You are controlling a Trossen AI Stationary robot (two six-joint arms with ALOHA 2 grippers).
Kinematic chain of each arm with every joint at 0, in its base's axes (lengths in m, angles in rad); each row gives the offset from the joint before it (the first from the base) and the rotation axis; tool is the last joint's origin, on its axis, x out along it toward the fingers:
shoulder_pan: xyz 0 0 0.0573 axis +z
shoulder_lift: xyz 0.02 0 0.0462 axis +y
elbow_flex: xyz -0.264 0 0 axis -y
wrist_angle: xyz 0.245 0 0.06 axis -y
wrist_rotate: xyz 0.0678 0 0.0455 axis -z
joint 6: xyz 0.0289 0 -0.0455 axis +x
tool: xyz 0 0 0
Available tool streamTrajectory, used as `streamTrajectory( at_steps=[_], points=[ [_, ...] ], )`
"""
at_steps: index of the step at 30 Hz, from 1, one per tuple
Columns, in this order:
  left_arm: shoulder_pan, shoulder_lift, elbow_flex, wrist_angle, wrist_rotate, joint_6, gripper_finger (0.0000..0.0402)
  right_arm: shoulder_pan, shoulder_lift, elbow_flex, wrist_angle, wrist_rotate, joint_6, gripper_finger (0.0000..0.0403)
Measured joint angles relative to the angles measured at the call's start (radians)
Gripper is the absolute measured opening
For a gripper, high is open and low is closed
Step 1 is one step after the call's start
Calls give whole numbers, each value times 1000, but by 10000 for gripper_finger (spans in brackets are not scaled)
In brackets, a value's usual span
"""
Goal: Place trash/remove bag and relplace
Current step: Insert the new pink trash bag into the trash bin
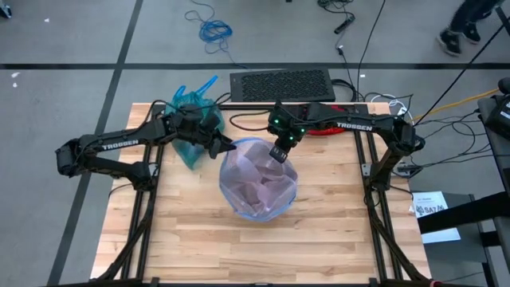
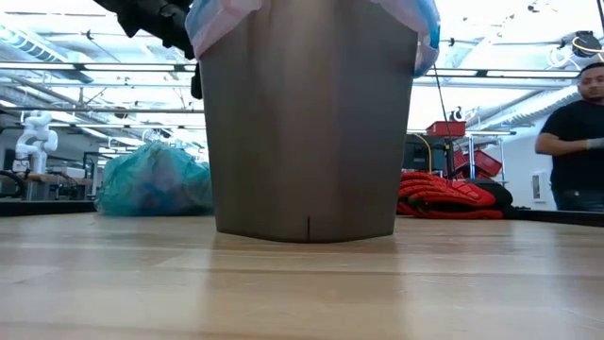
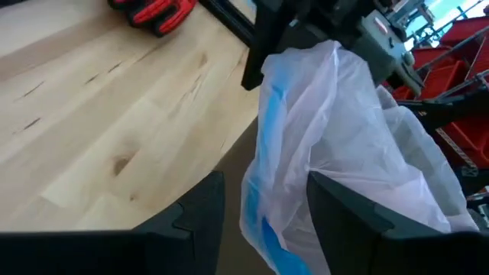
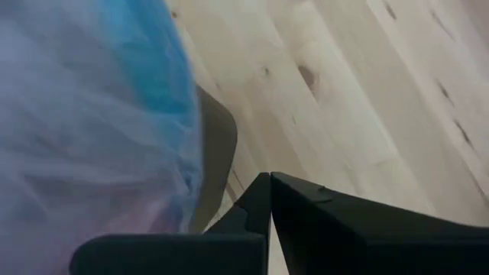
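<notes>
The one word I can read is TROSSEN, in white capitals along my left arm [image 1: 119,145] at about nine o'clock on the table and again along my right arm [image 1: 355,125] at about two o'clock; the white sheet [image 1: 434,209] beside the table carries print too small to read.

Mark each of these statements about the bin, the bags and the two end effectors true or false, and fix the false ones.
1. The grey bin is lined with the pale pink bag. True.
2. The teal-green bag lies inside the bin. False: it sits on the table beside the bin, tied up and full.
3. The left end effector is open, with the pink bag's rim between its fingers. True.
4. The right end effector is wide open. False: its fingers are shut together.
5. The bin has tipped onto its side. False: it stands upright.
</notes>
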Motion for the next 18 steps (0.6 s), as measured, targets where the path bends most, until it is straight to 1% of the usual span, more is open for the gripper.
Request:
streamTrajectory(
  at_steps=[2,6,8,11,16,18],
  points=[
    [0,0,0,-12,1,0,180,3,0,-16,9,0,1,4],
    [0,0,0,-144,-37,48,180,3,0,-20,22,-1,11,4],
    [-2,2,0,-174,-46,63,180,3,-2,-20,34,-1,13,4],
    [-3,1,0,-149,-31,32,180,3,-5,-20,47,-5,19,4],
    [8,-25,1,-37,25,-45,180,3,-5,-20,51,-6,28,4],
    [12,-34,16,-32,37,-54,180,3,-11,-20,52,-5,23,4]
  ],
)
